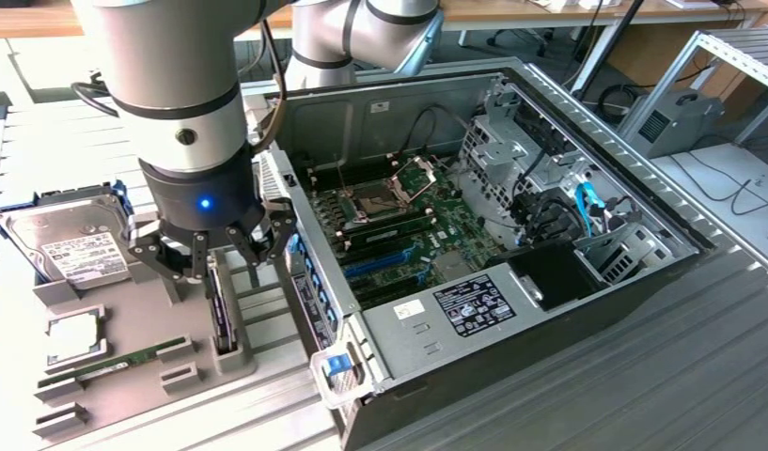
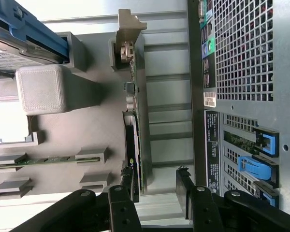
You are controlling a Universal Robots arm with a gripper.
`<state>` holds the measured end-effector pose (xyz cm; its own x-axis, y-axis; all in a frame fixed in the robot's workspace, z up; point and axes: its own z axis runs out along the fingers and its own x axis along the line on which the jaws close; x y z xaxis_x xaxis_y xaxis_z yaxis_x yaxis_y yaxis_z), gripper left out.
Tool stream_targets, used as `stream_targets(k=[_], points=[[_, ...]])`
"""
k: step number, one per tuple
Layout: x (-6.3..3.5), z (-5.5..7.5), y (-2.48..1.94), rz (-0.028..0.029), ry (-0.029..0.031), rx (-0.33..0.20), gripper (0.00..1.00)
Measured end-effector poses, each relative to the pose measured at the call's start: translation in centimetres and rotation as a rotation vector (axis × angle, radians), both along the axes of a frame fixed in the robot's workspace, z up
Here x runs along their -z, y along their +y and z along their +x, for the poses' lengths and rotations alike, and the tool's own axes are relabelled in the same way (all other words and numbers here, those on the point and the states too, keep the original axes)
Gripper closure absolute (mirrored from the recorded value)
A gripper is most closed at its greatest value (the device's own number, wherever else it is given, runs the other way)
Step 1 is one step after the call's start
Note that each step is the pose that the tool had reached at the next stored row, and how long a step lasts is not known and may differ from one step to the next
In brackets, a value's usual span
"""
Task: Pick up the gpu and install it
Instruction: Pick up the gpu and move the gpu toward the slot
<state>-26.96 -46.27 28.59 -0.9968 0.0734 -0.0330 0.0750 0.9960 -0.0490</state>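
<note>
The gpu [image 1: 221, 315] is a thin black card standing on edge in a slot of the grey holder plate [image 1: 133, 395], beside the open computer case [image 1: 484, 310]. In the wrist view the gpu [image 2: 134, 116] runs edge-on, with its silver bracket [image 2: 128, 29] at the far end. My gripper [image 1: 215, 272] hangs just over the card's upper edge. The gripper [image 2: 155, 176] is open, its black fingers [image 2: 184, 181] straddling the card's near end. One finger is close beside the card and the other stands well apart from it. Nothing is gripped.
On the same plate lie a silver hard drive [image 1: 70, 240] in a blue caddy, a square chip [image 1: 76, 336] and a narrow green memory stick [image 1: 114, 362]. The case's rear panel, with its grille [image 2: 241, 48] and blue latches [image 2: 253, 164], runs close alongside the gpu.
</note>
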Motion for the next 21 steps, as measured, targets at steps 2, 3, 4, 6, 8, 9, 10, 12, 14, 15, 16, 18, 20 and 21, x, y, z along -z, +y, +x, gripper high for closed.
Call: stream_targets(k=[2, 3, 4, 6, 8, 9, 10, 12, 14, 15, 16, 18, 20, 21], points=[[0.04, 0.00, 0.00, -0.0009, 0.0000, 0.000, 0.52], [0.06, 0.00, 0.00, -0.0013, 0.0000, 0.000, 0.52], [0.07, 0.00, 0.00, -0.0016, 0.0000, 0.000, 0.52], [0.11, 0.00, 0.00, -0.0022, 0.0000, 0.000, 0.52], [0.16, 0.00, 0.00, -0.0035, 0.0000, 0.000, 0.52], [0.20, 0.00, 0.00, -0.0044, 0.0000, 0.000, 0.52], [0.23, 0.00, 0.00, -0.0052, 0.0000, 0.000, 0.52], [0.28, 0.00, 0.00, -0.0064, 0.0000, 0.000, 0.52], [0.36, 0.00, 0.00, -0.0080, 0.0000, 0.000, 0.52], [0.37, 0.00, 0.00, -0.0083, 0.0000, 0.000, 0.52], [0.41, 0.00, 0.00, -0.0090, -0.0001, 0.000, 0.52], [0.44, 0.00, 0.00, -0.0100, 0.0000, 0.000, 0.52], [0.49, 0.00, 0.00, -0.0111, 0.0000, 0.000, 0.52], [0.50, 0.00, 0.00, -0.0115, 0.0000, 0.000, 0.52]])
